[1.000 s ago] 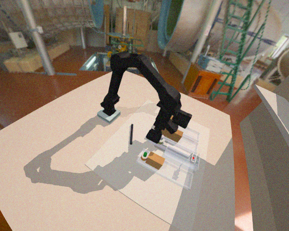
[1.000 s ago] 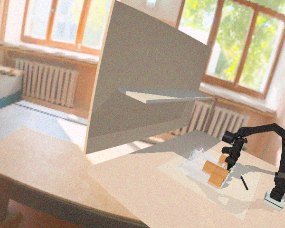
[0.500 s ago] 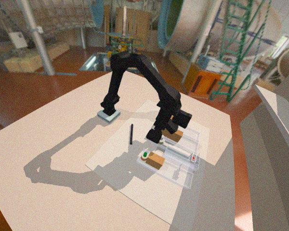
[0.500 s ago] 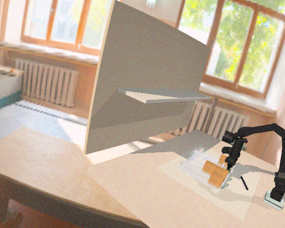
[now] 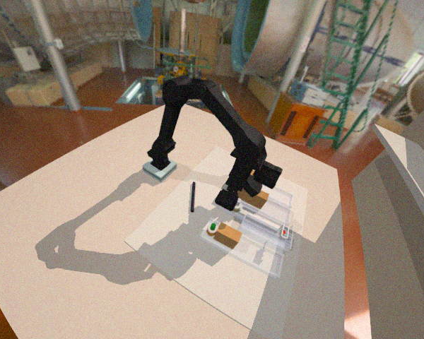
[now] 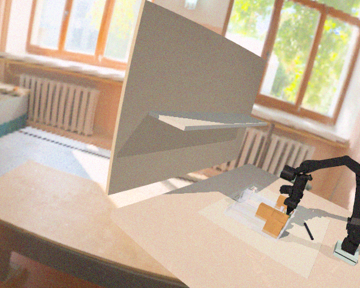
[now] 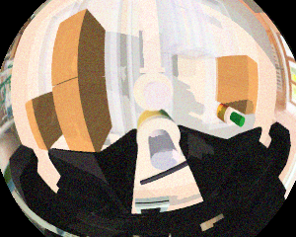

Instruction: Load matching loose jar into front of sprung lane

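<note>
My gripper [image 7: 156, 130] [image 6: 289, 212] points down at the front of the clear sprung lane [image 5: 265, 223], shut on a pale-topped jar [image 7: 164, 158]. The lane jar [image 7: 154, 92], with a round pale top, stands just beyond it in the wrist view, with the pusher plate [image 7: 152, 71] behind. The two jars look very close; I cannot tell whether they touch. A yellow and green patch shows between their tops. The gripper hides most of the held jar in the top and exterior views, so its base and the low front stop are not clearly seen.
A green-capped jar [image 5: 213, 227] [image 7: 237, 118] stands in front of an orange-brown box [image 5: 228, 235] [image 7: 234, 79] in a side lane. More orange-brown boxes [image 6: 272, 212] [image 7: 91, 84] stand on the other side. A black pen-like rod [image 5: 193, 197] [image 6: 308, 231] lies between the lanes and the arm's base.
</note>
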`<action>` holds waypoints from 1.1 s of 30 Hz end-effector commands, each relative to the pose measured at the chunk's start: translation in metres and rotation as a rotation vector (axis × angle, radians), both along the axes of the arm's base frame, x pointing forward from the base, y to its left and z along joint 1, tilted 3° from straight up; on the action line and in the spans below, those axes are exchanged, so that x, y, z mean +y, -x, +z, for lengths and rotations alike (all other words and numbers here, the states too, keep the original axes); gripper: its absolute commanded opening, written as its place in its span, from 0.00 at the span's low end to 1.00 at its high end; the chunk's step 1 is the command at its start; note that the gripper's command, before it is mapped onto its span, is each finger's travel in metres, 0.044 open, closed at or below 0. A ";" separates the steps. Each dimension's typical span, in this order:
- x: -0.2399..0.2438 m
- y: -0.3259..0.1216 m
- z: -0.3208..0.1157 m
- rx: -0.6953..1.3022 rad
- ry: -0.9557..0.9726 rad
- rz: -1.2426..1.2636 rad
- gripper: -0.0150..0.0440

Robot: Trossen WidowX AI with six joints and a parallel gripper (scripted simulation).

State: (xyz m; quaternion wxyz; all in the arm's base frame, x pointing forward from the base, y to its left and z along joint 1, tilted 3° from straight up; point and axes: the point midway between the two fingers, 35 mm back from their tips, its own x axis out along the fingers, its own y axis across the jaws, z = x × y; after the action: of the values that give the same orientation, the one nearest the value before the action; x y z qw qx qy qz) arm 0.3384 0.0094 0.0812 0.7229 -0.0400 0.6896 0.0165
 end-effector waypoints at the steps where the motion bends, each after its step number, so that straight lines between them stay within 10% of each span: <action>1: 0.001 -0.009 0.005 -0.032 -0.005 0.000 0.25; 33: 0.001 -0.012 0.004 -0.032 -0.005 0.000 0.25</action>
State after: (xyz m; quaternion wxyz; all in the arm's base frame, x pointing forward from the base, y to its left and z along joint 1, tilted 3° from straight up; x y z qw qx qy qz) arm 0.3429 0.0097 0.0813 0.7236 -0.0401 0.6888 0.0166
